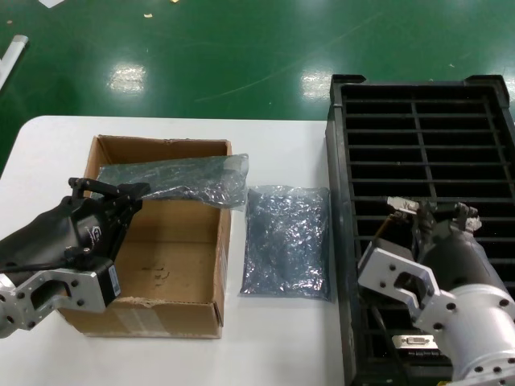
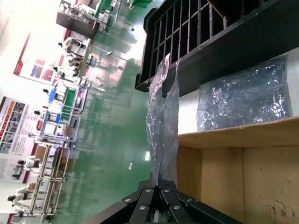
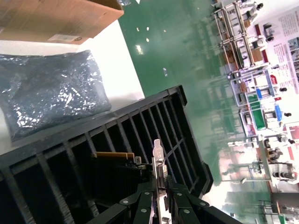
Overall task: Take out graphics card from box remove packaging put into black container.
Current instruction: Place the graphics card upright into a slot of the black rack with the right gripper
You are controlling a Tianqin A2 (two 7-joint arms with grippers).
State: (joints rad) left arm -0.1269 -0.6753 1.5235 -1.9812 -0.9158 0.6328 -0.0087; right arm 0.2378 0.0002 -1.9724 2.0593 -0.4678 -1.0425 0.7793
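The brown box (image 1: 173,257) stands open on the white table, at the left. My left gripper (image 1: 135,191) is over its far left corner, shut on one end of the crinkly grey-blue packaging (image 1: 189,181), which droops across the box's right rim. In the left wrist view the packaging (image 2: 163,116) hangs from my shut fingers (image 2: 160,183). My right gripper (image 1: 430,211) is over the black container (image 1: 418,121), shut on the graphics card's silver bracket (image 3: 158,154). The graphics card's board edge (image 3: 114,155) is still above the slots.
A second grey-blue bag (image 1: 286,241) lies flat on the table between the box and the container. Another silver bracket (image 1: 414,342) shows in a near slot of the container. Green floor lies beyond the table's far edge (image 1: 177,119).
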